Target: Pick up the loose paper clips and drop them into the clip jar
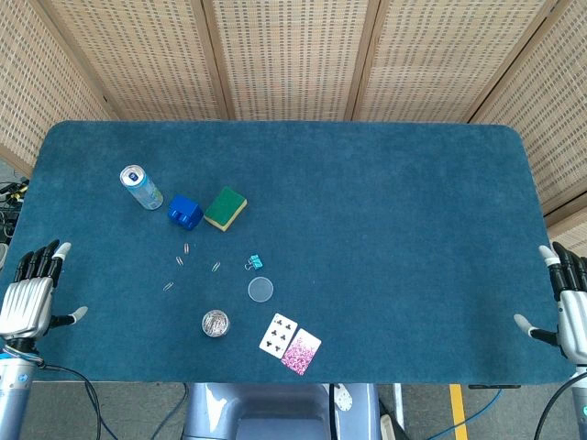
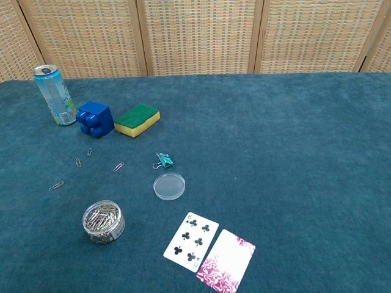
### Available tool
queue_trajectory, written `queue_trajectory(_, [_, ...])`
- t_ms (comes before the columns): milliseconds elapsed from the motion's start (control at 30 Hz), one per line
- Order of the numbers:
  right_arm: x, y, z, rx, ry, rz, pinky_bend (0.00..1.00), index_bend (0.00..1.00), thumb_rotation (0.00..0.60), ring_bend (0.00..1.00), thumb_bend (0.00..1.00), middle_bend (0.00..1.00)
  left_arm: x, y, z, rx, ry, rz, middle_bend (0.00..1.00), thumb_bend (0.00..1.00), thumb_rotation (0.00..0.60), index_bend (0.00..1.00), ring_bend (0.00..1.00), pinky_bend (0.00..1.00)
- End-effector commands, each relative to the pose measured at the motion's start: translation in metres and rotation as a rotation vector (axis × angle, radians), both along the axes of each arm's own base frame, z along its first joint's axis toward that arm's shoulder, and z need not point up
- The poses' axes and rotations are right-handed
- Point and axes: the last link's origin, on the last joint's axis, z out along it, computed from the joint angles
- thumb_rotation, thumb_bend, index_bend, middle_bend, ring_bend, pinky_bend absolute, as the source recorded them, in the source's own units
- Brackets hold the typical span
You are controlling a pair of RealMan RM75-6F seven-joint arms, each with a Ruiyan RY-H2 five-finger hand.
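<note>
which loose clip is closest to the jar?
The leftmost paper clip, lying alone left of and above the clip jar. The other three sit farther back, toward the blue block.

At upper left of the chest view we see a drink can (image 2: 54,94), a blue block (image 2: 95,118) and a sponge (image 2: 137,119); lower down, a binder clip (image 2: 164,160), a clear lid (image 2: 169,185) and two playing cards (image 2: 209,251).

This looks like a robot test lab rather than a home: a tabletop (image 1: 385,238) covered in blue felt, woven screen panels (image 1: 293,55) closing off the back, loose cables (image 1: 83,390) and yellow floor tape (image 1: 456,412) below its front edge.
</note>
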Motion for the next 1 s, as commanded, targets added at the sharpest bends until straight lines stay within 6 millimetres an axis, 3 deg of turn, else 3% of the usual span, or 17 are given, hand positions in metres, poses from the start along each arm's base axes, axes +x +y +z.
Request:
queue_trajectory(33, [0.0,0.0,0.0,0.0,-0.001,0.0,0.0,0.0,0.6,0.0,0.0,0.0,0.0,0.0,-0.001,-0.003,0.001,0.0,0.0,0.15,0.6,0.0,0.0,0.0])
queue_trajectory(233, [0.001,0.0,0.0,0.001,-0.01,0.002,0.0,0.0,0.6,0.0,0.0,0.0,-0.001,0.008,-0.01,-0.033,-0.003,0.001,0.0,0.19,0.6,0.0,0.0,0.0])
queue_trajectory(333, [0.002,0.0,0.0,0.002,-0.013,0.007,0.0,0.0,0.6,0.0,0.0,0.0,-0.001,0.015,-0.018,-0.054,-0.02,0.008,0.0,0.39,0.6,0.03,0.0,0.0])
queue_trajectory(400, [0.003,0.0,0.0,0.005,-0.014,0.009,0.0,0.0,0.6,0.0,0.0,0.0,0.0,0.022,-0.025,-0.08,-0.032,0.014,0.0,0.53,0.6,0.11,0.0,0.0])
queue_trajectory(500, [0.002,-0.001,-0.001,0.012,-0.013,0.007,0.0,0.0,0.6,0.0,0.0,0.0,0.003,0.031,-0.04,-0.147,-0.029,0.014,0.0,0.64,0.6,0.19,0.0,0.0])
queue_trajectory(700, [0.0,-0.004,-0.001,0.014,-0.015,-0.002,0.0,0.0,0.6,0.0,0.0,0.0,0.016,0.047,-0.072,-0.262,0.015,-0.012,0.0,0.74,0.6,0.28,0.0,0.0])
queue_trajectory(1000, [-0.001,-0.005,-0.001,0.019,-0.027,-0.005,0.0,0.0,0.6,0.0,0.0,0.0,0.024,0.057,-0.101,-0.333,0.01,0.012,0.0,0.76,0.6,0.31,0.0,0.0])
